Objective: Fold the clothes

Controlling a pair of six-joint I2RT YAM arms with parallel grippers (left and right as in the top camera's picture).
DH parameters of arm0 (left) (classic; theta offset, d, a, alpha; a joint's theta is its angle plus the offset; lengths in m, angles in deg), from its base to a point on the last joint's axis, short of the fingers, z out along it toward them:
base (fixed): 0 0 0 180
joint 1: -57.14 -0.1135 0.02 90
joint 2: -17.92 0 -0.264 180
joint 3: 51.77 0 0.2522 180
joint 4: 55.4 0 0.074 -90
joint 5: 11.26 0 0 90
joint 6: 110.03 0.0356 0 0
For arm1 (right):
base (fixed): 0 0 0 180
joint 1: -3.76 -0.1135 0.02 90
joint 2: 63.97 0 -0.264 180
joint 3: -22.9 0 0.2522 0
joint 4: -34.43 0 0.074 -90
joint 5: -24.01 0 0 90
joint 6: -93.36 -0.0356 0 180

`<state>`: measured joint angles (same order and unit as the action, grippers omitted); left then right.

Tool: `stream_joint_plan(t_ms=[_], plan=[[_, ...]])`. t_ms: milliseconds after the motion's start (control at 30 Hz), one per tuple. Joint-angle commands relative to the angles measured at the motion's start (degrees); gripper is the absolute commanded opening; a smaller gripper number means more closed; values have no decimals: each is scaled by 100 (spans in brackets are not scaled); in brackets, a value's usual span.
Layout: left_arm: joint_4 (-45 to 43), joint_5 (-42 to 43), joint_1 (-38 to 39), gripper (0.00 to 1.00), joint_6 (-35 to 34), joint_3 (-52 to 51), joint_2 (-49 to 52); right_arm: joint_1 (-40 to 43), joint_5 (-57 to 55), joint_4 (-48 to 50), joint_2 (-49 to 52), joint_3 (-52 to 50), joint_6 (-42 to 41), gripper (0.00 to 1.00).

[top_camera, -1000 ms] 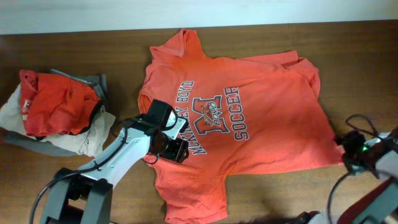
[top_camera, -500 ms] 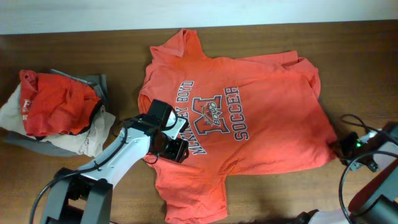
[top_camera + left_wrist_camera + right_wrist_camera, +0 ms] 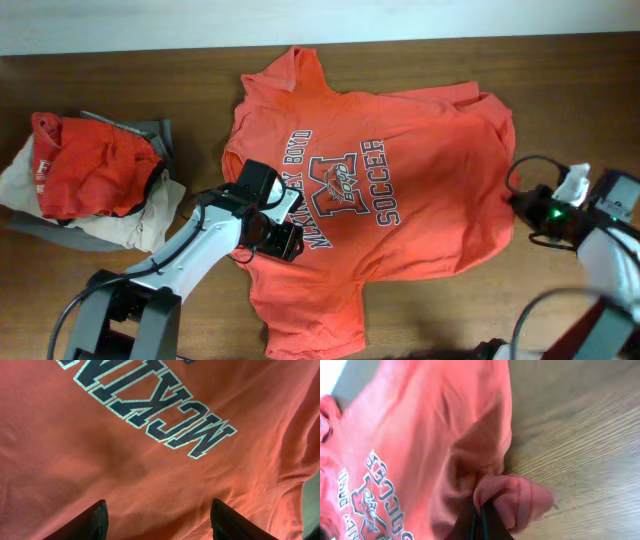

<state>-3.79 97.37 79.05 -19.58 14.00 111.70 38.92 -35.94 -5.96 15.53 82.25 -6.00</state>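
Note:
The clothes, an orange-red T-shirt (image 3: 420,140) with a navy and white soccer print, lie spread face up across the table. My left gripper (image 3: 285,240) hovers open just above the cloth beside the lettering; in the left wrist view its dark fingertips (image 3: 95,520) stand wide apart over the shirt (image 3: 150,460), holding nothing. My right gripper (image 3: 517,203) is at the shirt's right edge. The right wrist view shows it (image 3: 482,516) shut on a bunched fold of the shirt's hem (image 3: 515,497), raised off the wood.
A heap of other garments (image 3: 90,175), red over beige and grey, sits at the far left. Bare brown tabletop (image 3: 580,90) lies to the right of the shirt and along its back edge.
My right gripper has closed on the shirt's right edge and moved left and up, drawing that edge inward. The left arm has stayed where it was.

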Motion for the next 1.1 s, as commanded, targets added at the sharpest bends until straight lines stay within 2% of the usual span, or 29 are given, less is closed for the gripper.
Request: stream_joint_plan(t_ms=[0, 133, 267, 400, 533, 567, 600, 733, 833, 967, 1067], plan=[[4, 2, 11, 65, 111, -33, 46, -28, -1248, -170, -686, -24, -398, 4], [-13, 0, 11, 65, 114, -33, 46, -28, -2312, -463, -953, -26, -815, 4], [-9, 0, 11, 65, 114, -33, 46, -28, -2461, -595, -811, -26, -870, 6], [-9, 2, 11, 65, 114, -33, 46, -26, -2793, -772, -787, -26, -1193, 28], [-9, 2, 11, 65, 111, -33, 46, -28, -2785, -688, -787, -26, -1307, 42], [-9, 2, 11, 65, 111, -33, 46, -28, -2656, -595, -787, -26, -1303, 47], [-9, 2, 11, 65, 111, -33, 46, -28, -2424, -485, -787, -26, -1298, 47], [-13, 2, 11, 65, 111, -33, 46, -33, -605, 363, -695, -26, -400, 46], [-15, 2, 11, 65, 111, -33, 46, -33, 160, 898, -433, -24, -302, 46], [-50, 0, 11, 65, 111, -33, 46, -39, 431, 1513, 166, 85, -348, 46], [-109, 0, 11, 66, 111, -33, 46, -72, 505, 1711, 811, 531, -295, 45]])
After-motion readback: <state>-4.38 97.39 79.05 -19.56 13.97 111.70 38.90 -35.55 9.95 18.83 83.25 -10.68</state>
